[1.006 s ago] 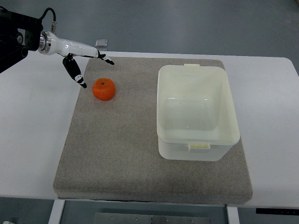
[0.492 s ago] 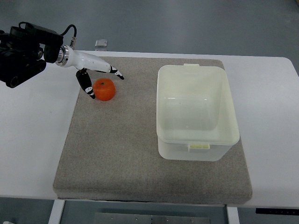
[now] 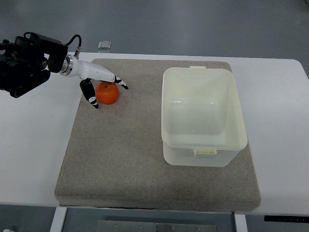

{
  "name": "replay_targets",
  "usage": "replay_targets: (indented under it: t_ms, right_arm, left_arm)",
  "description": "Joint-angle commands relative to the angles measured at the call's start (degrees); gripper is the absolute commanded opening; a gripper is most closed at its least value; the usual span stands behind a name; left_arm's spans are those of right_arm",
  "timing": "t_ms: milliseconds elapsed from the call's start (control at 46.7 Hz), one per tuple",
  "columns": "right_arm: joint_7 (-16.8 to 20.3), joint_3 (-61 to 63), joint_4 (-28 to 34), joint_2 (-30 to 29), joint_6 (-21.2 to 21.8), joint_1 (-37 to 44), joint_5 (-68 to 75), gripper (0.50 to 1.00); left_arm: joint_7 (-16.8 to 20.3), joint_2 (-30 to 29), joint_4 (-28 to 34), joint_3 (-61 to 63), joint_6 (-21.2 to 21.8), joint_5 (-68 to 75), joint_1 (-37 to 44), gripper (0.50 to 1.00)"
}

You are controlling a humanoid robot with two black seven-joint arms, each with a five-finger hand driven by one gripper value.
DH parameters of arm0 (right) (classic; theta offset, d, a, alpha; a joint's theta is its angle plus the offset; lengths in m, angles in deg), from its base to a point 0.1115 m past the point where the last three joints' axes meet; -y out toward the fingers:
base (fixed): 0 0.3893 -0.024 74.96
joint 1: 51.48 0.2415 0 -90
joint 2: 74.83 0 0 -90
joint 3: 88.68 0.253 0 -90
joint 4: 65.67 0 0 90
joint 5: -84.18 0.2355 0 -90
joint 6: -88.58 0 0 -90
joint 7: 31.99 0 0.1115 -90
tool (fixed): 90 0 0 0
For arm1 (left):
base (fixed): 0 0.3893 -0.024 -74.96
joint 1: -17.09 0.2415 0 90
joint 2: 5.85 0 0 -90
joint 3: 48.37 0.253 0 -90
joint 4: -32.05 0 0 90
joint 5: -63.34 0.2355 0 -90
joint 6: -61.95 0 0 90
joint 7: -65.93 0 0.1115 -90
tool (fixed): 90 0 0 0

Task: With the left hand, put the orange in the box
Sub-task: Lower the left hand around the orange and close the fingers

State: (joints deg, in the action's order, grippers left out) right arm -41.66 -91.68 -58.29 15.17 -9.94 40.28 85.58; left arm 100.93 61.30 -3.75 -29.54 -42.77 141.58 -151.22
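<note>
The orange [image 3: 107, 93] sits on the grey mat [image 3: 120, 154], well to the left of the box [image 3: 203, 116] and level with the box's far half. The left hand [image 3: 99, 83] is at the fruit: its white fingers [image 3: 108, 77] reach over the orange's far side, while the dark thumb points down along the side away from the box, so the hand brackets the orange with its digits spread, not visibly closed on it. The box, pale and translucent, stands open on the mat's right part. A white table [image 3: 34, 145] lies beneath the mat.
</note>
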Motion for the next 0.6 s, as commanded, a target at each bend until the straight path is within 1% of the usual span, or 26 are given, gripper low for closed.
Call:
replay_targets:
  t_ms: [0,235,407,578]
  right_arm:
    - [0.00,0.00,0.00,0.00,0.00,0.00,0.00,0.926]
    - [0.00,0.00,0.00,0.00,0.00,0.00,0.00,0.926]
    - [0.00,0.00,0.00,0.00,0.00,0.09,0.00,0.926]
    - [0.00,0.00,0.00,0.00,0.00,0.00,0.00,0.926]
  left_arm:
    - [0.00,0.00,0.21,0.06,0.21,0.07,0.00,0.990]
    - [0.00,-0.09,0.29,1.03,0.82,0.16,0.44,0.981]
    - [0.00,-0.09,0.38,3.75,2.93,0.16,0.44,0.981]
    - [0.00,0.09,0.73,4.28,3.81,0.16,0.44,0.973]
